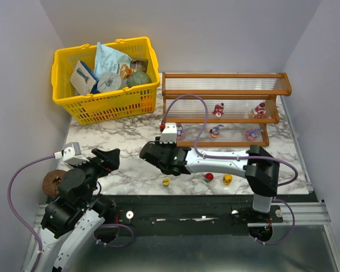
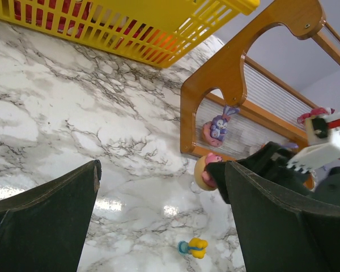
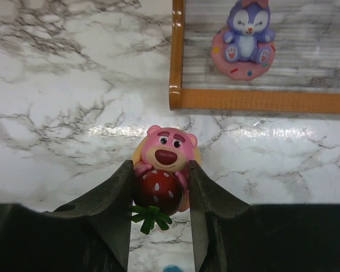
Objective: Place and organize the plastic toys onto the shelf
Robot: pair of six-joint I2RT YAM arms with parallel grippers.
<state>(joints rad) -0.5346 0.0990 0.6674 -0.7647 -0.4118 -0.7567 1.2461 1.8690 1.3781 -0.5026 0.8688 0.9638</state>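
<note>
Five small plastic figurines [image 1: 218, 109] are sitting on the orange-brown stepped wooden shelf [image 1: 226, 90] w/ clear ribbed tiers. Two red-and-white ones are on the mid tier and three on the low tier, incl. a purple bunny on a pink disc [image 3: 246, 39] at the left end. Three more tiny toys [image 1: 208, 177] are lying on the marble tabletop [image 1: 119, 136] near its front edge. A yellow slotted plastic basket [image 1: 105, 105] of packets is standing left of the shelf.

Your right pincer [image 3: 160, 167] is pinching a pink bear figurine [image 3: 167, 150] by the red strawberry it's hugging. Its long axis is running along the fingers, head poking past the tips toward the shelf's left front corner, face turned up to the wrist cam. It's held just in front of that corner. Whether it's touching the tabletop, can't tell.

Your left pincer [image 2: 161, 170] is spread wide, pointing at the bear from the left.
</note>
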